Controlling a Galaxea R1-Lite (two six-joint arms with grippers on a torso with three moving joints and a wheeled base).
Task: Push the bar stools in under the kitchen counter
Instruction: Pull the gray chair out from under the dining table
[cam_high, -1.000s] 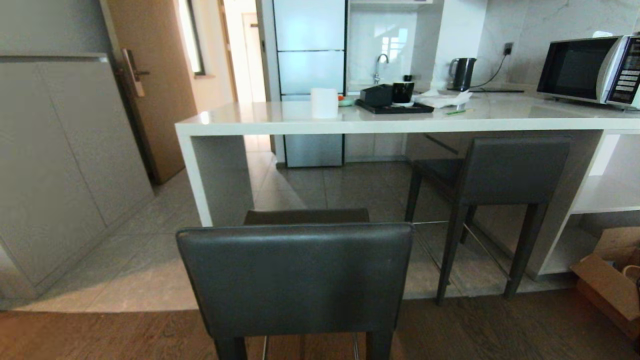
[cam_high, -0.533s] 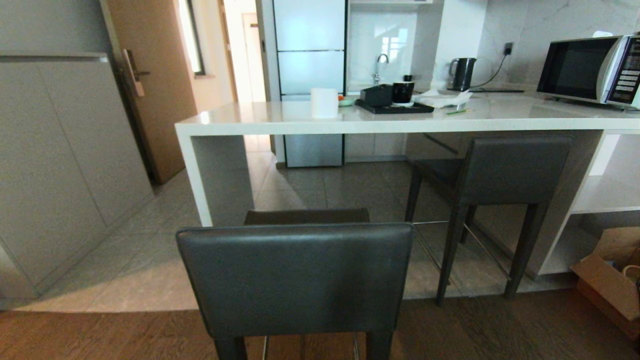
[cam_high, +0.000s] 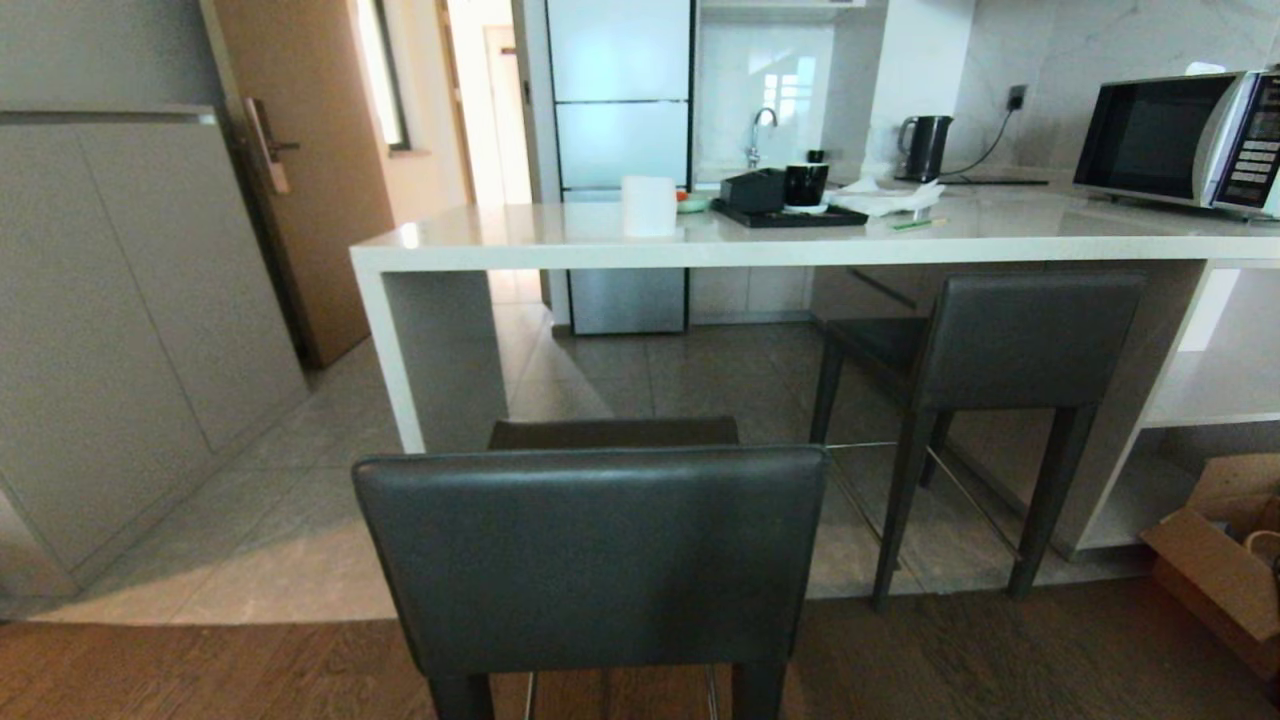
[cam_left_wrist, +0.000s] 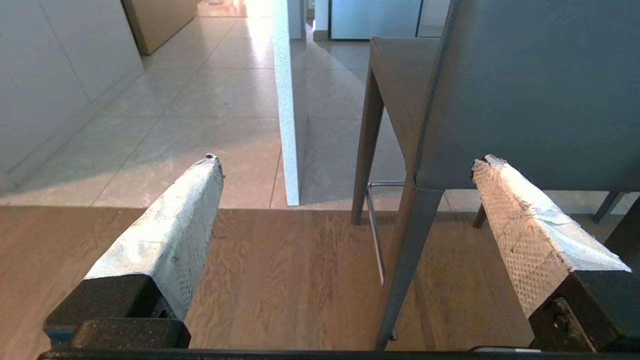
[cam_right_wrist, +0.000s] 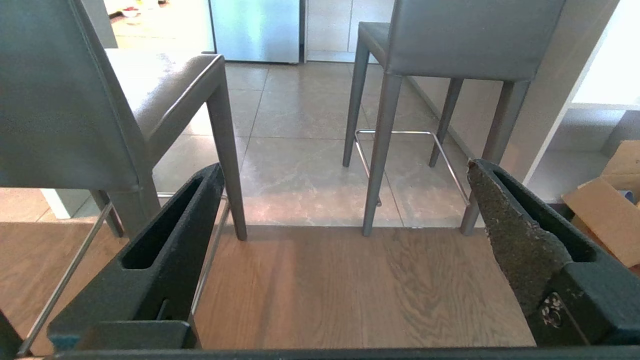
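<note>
Left gripper (cam_left_wrist: 345, 167) spread wide, empty, low over the wood floor, level with the near stool (cam_left_wrist: 500, 90) legs. Right gripper (cam_right_wrist: 345, 172) likewise wide and empty, pointing forward past that stool's other side. Near stool stands clear of the counter (cam_high: 560, 248), backrest toward the robot. Far stool (cam_high: 1000, 345) sits tucked under the counter edge, backrest outward. Neither arm shows in head view.

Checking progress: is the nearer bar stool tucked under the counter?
Out: the nearer bar stool stands short of the kitchen counter, seat wholly uncovered.
</note>
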